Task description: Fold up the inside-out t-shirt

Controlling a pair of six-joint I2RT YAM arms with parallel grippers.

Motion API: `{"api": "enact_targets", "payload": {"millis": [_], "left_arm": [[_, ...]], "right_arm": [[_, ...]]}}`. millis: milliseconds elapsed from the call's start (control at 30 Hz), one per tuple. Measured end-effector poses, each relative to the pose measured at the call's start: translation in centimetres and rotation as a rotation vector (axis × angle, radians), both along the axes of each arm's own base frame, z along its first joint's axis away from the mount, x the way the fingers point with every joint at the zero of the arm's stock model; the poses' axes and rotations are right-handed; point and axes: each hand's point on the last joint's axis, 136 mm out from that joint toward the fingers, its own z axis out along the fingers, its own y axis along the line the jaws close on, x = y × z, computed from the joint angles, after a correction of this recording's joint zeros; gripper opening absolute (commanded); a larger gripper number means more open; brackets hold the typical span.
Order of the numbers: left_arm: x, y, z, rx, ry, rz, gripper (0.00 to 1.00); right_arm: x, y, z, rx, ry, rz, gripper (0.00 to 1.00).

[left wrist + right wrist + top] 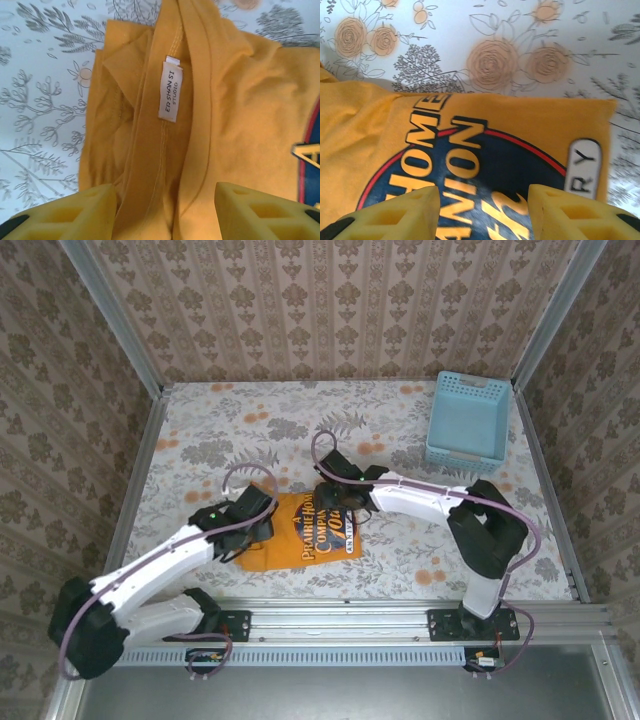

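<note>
Top view, shirt: the t-shirt (300, 532) lies as a small folded packet close to the near edge of the table (250, 420), left of the middle, print upward; the blue basket (467, 418) stands well apart at the far right corner.
Top view, arms: the left gripper (262, 525) is over the packet's left end and the right gripper (345, 502) over its far right corner.
Left wrist view, pincer: the foam fingers stand well apart with nothing pinched; the neck band (195, 75) and its sewn label (171, 90) lie between and beyond them.
Left wrist view, advice: the layers beside the neck look bunched, so take a full bite of all layers, not only the band.
Right wrist view, pincer: fingers apart above the dark print (470, 165), holding nothing; the packet's right edge looks straight.
Right wrist view, advice: probably a last fold or tidy; pin this end flat while the other side moves, so the stack does not slide.
</note>
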Motion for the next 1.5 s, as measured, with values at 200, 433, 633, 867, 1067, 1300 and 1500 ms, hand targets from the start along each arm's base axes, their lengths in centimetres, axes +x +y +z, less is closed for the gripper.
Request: {"api": "enact_targets", "payload": {"millis": [200,433,633,867,1067,1300,1500], "left_arm": [[0.2,2.0,-4.2,0.032,0.117,0.064,0.36],[2.3,3.0,-4.8,0.003,0.111,0.091,0.27],[5.6,0.5,-5.2,-0.014,0.137,0.001,0.27],[13.4,-6.1,-3.4,-0.074,0.088,-0.154,0.38],[14.0,-8.6,2.0,-0.090,-0.040,-0.250,0.67],[9.6,-1.7,4.0,-0.038,-0.094,-0.142,0.73],[7.3,0.9,-2.3,-0.023,0.097,-0.088,0.49]], "right_arm": [[0.5,-0.8,-2.3,-0.020,0.053,-0.033,0.45],[0.1,-5.4,-5.5,-0.066,0.124,-0.160,0.37],[-3.0,-7.2,-5.6,-0.047,0.137,-0.215,0.35],[-8.6,-7.9,-5.4,-0.061,0.142,-0.220,0.35],[-9.0,-9.0,-2.3,-0.046,0.062,-0.234,0.46],[-3.8,-6.7,2.1,0.005,-0.038,-0.215,0.49],[-1.6,-4.8,-0.1,-0.039,-0.007,-0.158,0.49]]}}
